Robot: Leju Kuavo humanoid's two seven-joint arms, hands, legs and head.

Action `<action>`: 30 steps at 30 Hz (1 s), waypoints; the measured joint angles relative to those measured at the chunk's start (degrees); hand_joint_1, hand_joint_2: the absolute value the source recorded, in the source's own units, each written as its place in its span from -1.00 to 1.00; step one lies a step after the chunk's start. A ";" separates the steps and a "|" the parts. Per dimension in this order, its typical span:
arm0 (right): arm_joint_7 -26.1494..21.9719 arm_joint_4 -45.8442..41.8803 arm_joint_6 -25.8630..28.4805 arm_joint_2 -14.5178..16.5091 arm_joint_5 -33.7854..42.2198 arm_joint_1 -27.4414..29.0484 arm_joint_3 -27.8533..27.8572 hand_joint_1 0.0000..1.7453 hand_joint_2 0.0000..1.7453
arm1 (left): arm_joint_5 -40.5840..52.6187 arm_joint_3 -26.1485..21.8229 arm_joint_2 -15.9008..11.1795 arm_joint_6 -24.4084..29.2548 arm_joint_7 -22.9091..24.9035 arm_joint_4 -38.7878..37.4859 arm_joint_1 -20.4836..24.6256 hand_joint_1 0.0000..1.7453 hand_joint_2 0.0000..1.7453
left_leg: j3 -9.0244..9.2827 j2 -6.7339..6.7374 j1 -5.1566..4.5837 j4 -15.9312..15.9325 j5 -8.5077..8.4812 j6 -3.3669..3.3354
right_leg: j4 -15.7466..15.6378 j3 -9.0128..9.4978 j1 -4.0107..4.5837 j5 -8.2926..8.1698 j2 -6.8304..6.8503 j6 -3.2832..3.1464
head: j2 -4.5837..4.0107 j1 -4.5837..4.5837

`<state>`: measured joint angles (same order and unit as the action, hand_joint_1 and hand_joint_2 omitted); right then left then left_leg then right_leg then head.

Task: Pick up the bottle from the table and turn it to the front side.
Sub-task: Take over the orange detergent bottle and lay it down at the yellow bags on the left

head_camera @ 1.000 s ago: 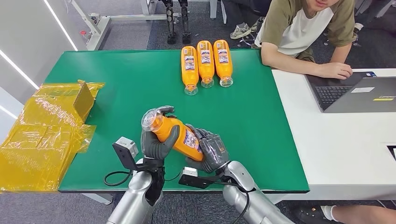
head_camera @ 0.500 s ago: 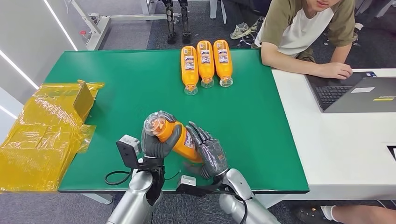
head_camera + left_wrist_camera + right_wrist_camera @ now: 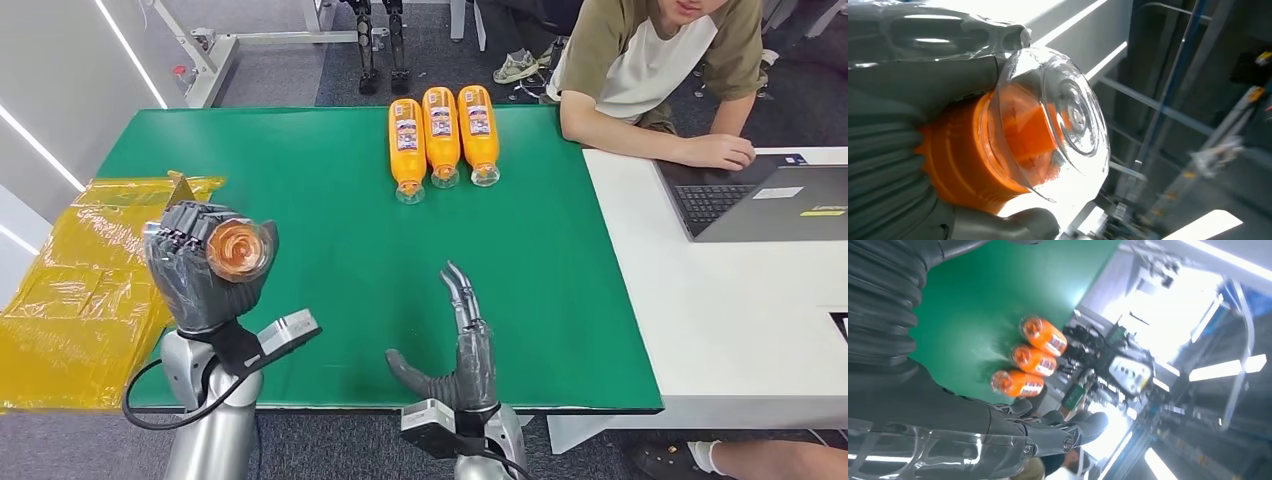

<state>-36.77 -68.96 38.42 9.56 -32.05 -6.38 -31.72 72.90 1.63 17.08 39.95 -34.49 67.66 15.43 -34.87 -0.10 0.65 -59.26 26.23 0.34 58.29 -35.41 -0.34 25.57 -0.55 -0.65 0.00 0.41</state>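
Above the left edge of the green table (image 3: 300,170), the robot's left hand (image 3: 195,270) is holding the orange plastic bottle with a clear domed cap (image 3: 238,249), lifted off the surface and turned so that its cap end is pointing toward the head camera. The dark fingers are wrapping around the body of the bottle, so only the cap and a ring of orange are showing in the head view. In the left wrist view the transparent cap (image 3: 1068,120) is looking like a glassy dome over an orange neck, with the grey thumb lying along the bottle's side. The label is not visible, so I cannot tell which side is facing front. The right hand (image 3: 462,345) is standing over the near edge of the table, holding nothing, with its fingers stretched out and the thumb spread to the side. At the far side of the table, three similar orange bottles with labels (image 3: 441,135) are lying side by side, touching each other. A crumpled yellow plastic wrapping (image 3: 90,290) is lying at the left of the table.
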 joint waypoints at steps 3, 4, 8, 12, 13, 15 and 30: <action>-2.19 -4.05 0.00 0.06 3.57 1.86 1.51 -1.00 1.00 | 8.08 -4.36 -1.66 0.02 6.62 0.07 1.68 1.00 1.00 | 0.03 0.02 0.00 0.00 -0.03 0.03 | 0.00 0.01 0.00 -0.03 0.00 -0.03 | 0.00 0.01; -2.64 -5.50 -0.01 0.04 5.37 2.45 1.85 -1.00 1.00 | 10.20 -4.88 -2.86 0.02 9.67 -0.26 2.32 1.00 1.00 | 0.04 0.02 0.00 0.00 -0.04 0.03 | 0.00 0.01 0.00 -0.04 0.00 -0.04 | 0.00 0.01; -3.26 -11.18 -0.02 -0.14 10.82 4.34 2.67 -1.00 1.00 | 15.72 -4.77 -9.20 0.00 20.51 -4.74 5.59 1.00 1.00 | 0.08 0.04 0.01 0.00 -0.08 0.09 | 0.03 -0.01 0.00 -0.04 -0.04 -0.06 | 0.00 0.01; -3.47 -16.39 -0.03 -0.36 11.21 5.82 3.01 -1.00 1.00 | 16.67 -1.59 -14.94 -0.01 26.39 -14.67 10.41 1.00 1.00 | 0.10 0.04 0.02 0.01 -0.09 0.11 | 0.05 -0.02 0.00 -0.04 -0.06 -0.07 | 0.00 0.01; -3.47 -17.42 -0.03 -0.39 11.14 6.09 3.02 -1.00 1.00 | 16.74 -0.26 -16.12 -0.01 27.63 -17.35 11.59 1.00 1.00 | 0.10 0.07 0.01 0.01 -0.09 0.11 | 0.06 -0.02 0.00 -0.05 -0.09 -0.07 | -0.01 0.00; -3.47 -19.01 -0.04 -0.44 11.14 6.52 3.02 -1.00 1.00 | 16.86 2.43 -17.95 0.00 29.39 -21.88 13.50 1.00 1.00 | 0.10 0.13 0.01 0.01 -0.09 0.11 | 0.07 -0.02 0.00 -0.07 -0.16 -0.09 | 0.00 0.00; -3.45 -22.26 -0.07 -0.58 14.00 5.14 1.38 -1.00 1.00 | 16.59 19.11 -23.30 -13.01 29.93 -47.13 18.75 1.00 1.00 | 0.06 0.16 0.01 0.02 -0.07 0.13 | 0.06 -0.06 -0.02 -0.07 -0.21 -0.11 | 0.00 0.01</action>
<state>-40.22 -91.21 38.36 8.97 -18.05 -1.24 -30.34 89.49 20.74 -6.21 26.95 -4.56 20.53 34.18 -34.81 0.06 0.65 -59.24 26.16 0.47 58.36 -35.47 -0.35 25.50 -0.75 -0.76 0.00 0.42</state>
